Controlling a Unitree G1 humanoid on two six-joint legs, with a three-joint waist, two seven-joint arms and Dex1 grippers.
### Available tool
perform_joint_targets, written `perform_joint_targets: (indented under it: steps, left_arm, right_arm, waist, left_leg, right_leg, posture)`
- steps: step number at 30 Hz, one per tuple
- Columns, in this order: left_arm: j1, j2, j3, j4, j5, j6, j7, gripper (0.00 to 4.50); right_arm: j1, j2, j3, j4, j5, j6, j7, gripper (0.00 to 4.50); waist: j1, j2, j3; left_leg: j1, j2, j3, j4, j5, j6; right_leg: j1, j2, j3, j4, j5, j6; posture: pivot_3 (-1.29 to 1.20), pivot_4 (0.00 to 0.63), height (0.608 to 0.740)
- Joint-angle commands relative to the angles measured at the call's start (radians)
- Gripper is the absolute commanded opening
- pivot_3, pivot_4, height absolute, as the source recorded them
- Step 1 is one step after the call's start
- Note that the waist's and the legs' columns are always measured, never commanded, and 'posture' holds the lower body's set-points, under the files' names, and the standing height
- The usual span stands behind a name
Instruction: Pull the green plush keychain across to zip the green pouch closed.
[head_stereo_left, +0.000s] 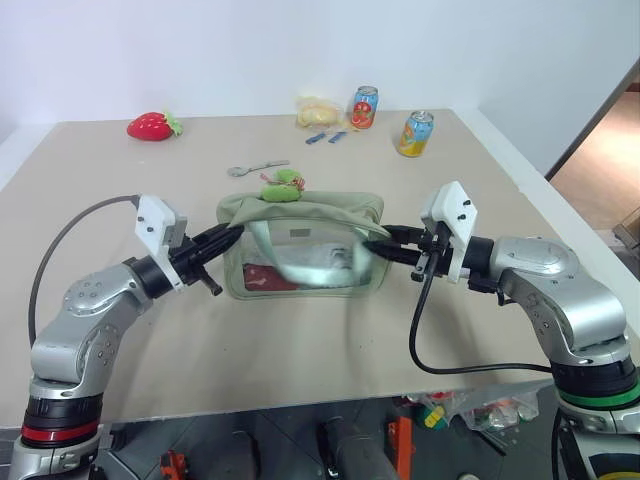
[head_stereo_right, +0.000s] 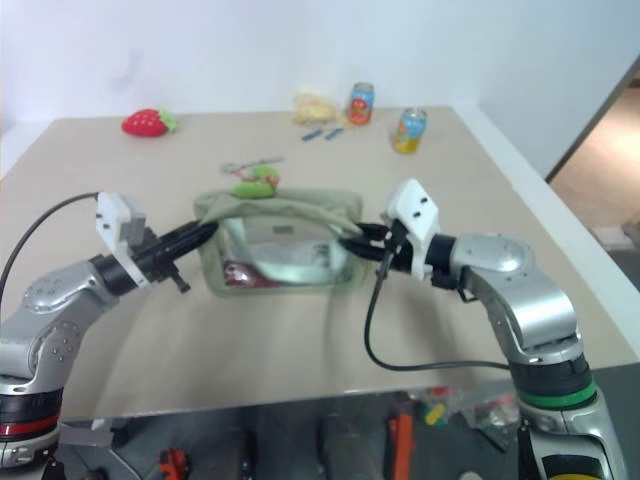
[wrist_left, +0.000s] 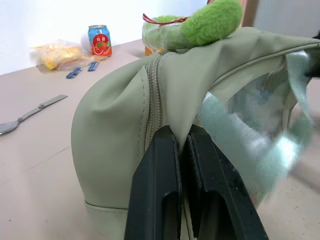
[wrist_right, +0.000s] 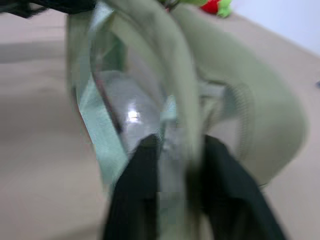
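Observation:
The green pouch (head_stereo_left: 300, 215) stands mid-table, held up between both arms. On its top, toward the left end, lies the green plush keychain (head_stereo_left: 283, 187), also seen in the left wrist view (wrist_left: 212, 22). My left gripper (head_stereo_left: 228, 233) is shut on the fabric at the pouch's left end, pinching it beside the zip (wrist_left: 154, 95). My right gripper (head_stereo_left: 385, 243) is at the pouch's right end. Its fingers (wrist_right: 137, 190) stand apart, with the pouch's edge and strap between them. A pale strap (head_stereo_left: 310, 262) hangs in front of the clear side panel.
A red plush strawberry (head_stereo_left: 150, 126) lies at the far left. A spoon (head_stereo_left: 257, 168) lies just behind the pouch. At the back are a yellow packet (head_stereo_left: 318, 111), small blue pieces (head_stereo_left: 323, 138) and two drink cans (head_stereo_left: 364, 107) (head_stereo_left: 416, 133). The table edge (head_stereo_left: 560, 235) runs along the right.

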Motion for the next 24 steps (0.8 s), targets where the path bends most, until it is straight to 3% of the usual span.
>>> perform_joint_targets:
  steps: [1,3,6,11,17,24]
  left_arm:
    - [0.013,0.004,-0.006,-0.002,-0.010,0.000,-0.013,0.00]
    - [0.019,0.010,-0.007,-0.003,-0.013,0.004,-0.026,0.00]
    - [0.027,0.018,-0.002,-0.006,-0.022,0.010,-0.038,0.00]
    - [0.033,0.024,-0.003,-0.005,-0.034,0.024,-0.046,0.00]
    - [0.037,0.027,-0.014,0.004,-0.019,0.010,-0.046,0.00]
    - [0.049,0.020,-0.024,0.000,-0.015,0.000,-0.041,0.00]
  right_arm:
    - [-0.013,-0.062,-0.038,-0.066,0.033,-0.015,0.060,2.85]
    - [-0.087,-0.098,-0.069,-0.065,0.084,0.039,0.078,3.42]
    - [-0.278,-0.088,-0.067,0.001,0.125,0.082,0.071,3.42]
    - [-0.508,0.072,0.093,0.226,-0.028,-0.097,0.061,3.42]
    - [-0.576,0.237,0.209,0.399,-0.119,-0.233,0.109,3.42]
    - [-0.562,0.289,0.229,0.425,-0.143,-0.221,0.125,3.42]
  waist:
    - [0.001,0.000,0.000]
    - [0.001,0.000,0.000]
    - [-0.003,0.002,0.001]
    - [-0.002,0.000,-0.001]
    - [0.004,0.000,0.000]
    - [0.008,0.000,0.000]
  left_leg:
    - [0.000,0.000,0.000,0.000,0.000,0.000]
    - [0.000,-0.001,0.000,0.000,0.000,0.000]
    - [0.000,-0.001,0.002,0.000,0.000,0.000]
    - [0.002,0.000,-0.001,0.000,0.000,0.000]
    - [-0.002,0.000,0.000,0.000,0.000,0.000]
    - [-0.003,-0.001,-0.001,-0.001,-0.003,-0.001]
  right_leg:
    - [0.000,0.000,0.000,0.000,0.000,0.000]
    - [0.000,-0.001,0.000,0.000,0.000,0.000]
    - [-0.001,0.000,0.002,0.000,0.000,0.001]
    - [0.001,0.000,-0.001,0.000,0.000,0.000]
    - [-0.001,0.000,0.000,0.000,0.000,0.000]
    - [-0.002,-0.001,0.000,0.000,-0.001,0.004]
  posture:
    - [0.00,0.150,0.740]
    - [0.00,0.150,0.740]
    - [0.00,0.150,0.740]
    - [0.00,0.150,0.740]
    - [0.00,0.150,0.740]
    - [0.00,0.150,0.740]
